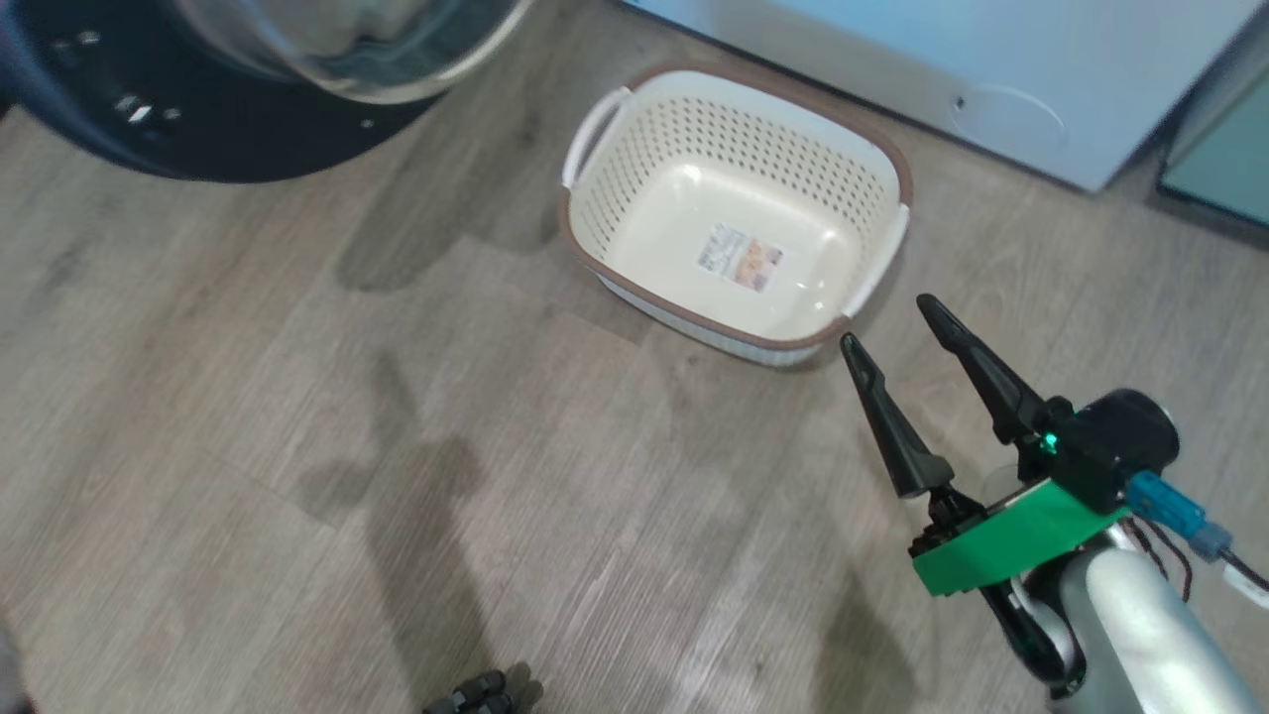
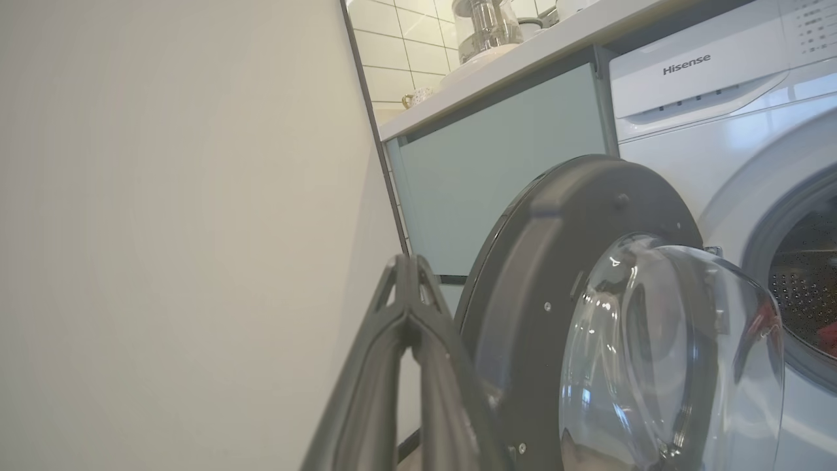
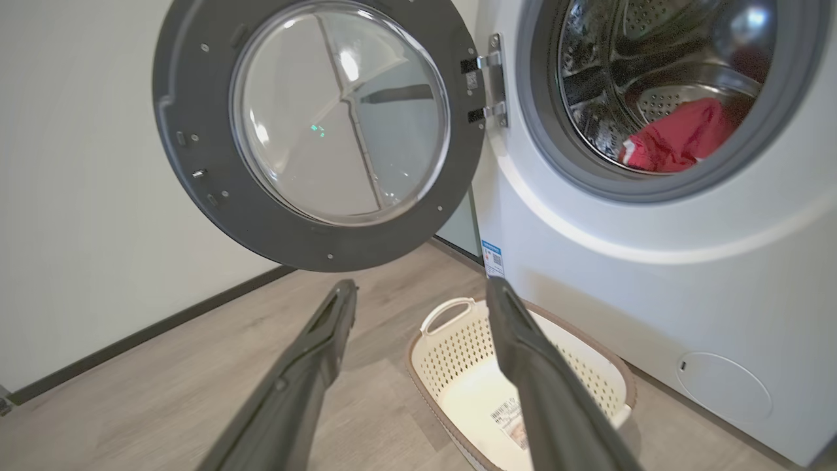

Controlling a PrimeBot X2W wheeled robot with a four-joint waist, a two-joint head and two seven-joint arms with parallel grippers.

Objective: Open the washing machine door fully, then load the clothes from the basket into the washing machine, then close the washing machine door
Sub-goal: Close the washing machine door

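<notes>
The washing machine door hangs wide open to the left of the washing machine. Red clothes lie inside the steel drum. The basket stands on the floor before the washer with just a paper label on its bottom. My right gripper is open and holds nothing, its tips just off the basket's near right corner. My left gripper is shut on nothing, close beside the door's black rim, between it and the wall. A sliver of red clothes shows in the drum.
A pale wall runs close on the door's far side. Teal cabinets flank the washer, and a worktop above carries a glass jug. Wood floor spreads left of the basket.
</notes>
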